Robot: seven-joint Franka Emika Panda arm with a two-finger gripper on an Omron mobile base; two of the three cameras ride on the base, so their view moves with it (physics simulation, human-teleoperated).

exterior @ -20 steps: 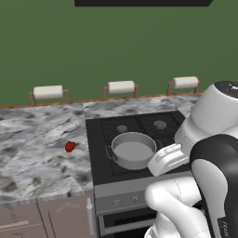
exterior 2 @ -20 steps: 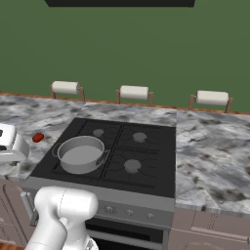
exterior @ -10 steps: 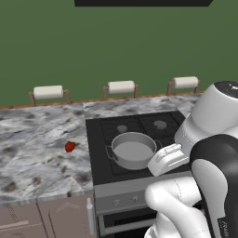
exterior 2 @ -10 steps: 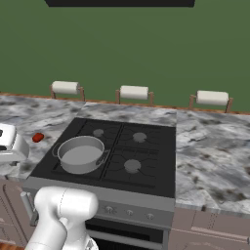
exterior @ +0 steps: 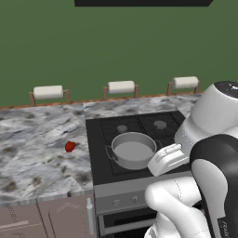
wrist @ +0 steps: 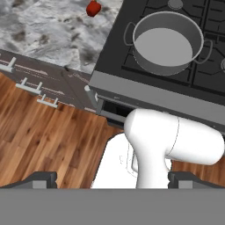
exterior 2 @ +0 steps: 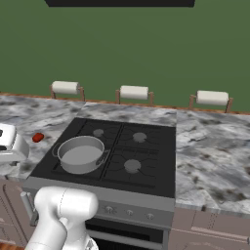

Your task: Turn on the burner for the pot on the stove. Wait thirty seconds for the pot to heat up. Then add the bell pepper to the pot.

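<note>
Presently on record, item by item:

Stove: black four-burner cooktop set into a marbled grey counter, grey front panel with small knobs along its near edge.

Pot: wide, low, grey metal, two loop handles, pale inside with nothing in it; stands upright on the front-left burner grate (front-left as seen from the robot's base).

Bell pepper: small glossy red lump lying on the counter to the left of the stove, apart from the pot and not touching the cooktop. It also appears at the upper left of the hand view.

Gripper: held up above the wooden floor in front of the stove, looking down past the robot's own body; its two dark finger tips stand at their widest spread, one at each lower corner of the hand view, with nothing between them.

Paper towel rolls: three, on wooden holders along the back edge of the counter against the green wall.

Cabinet doors: below the counter, left of the oven.
</note>
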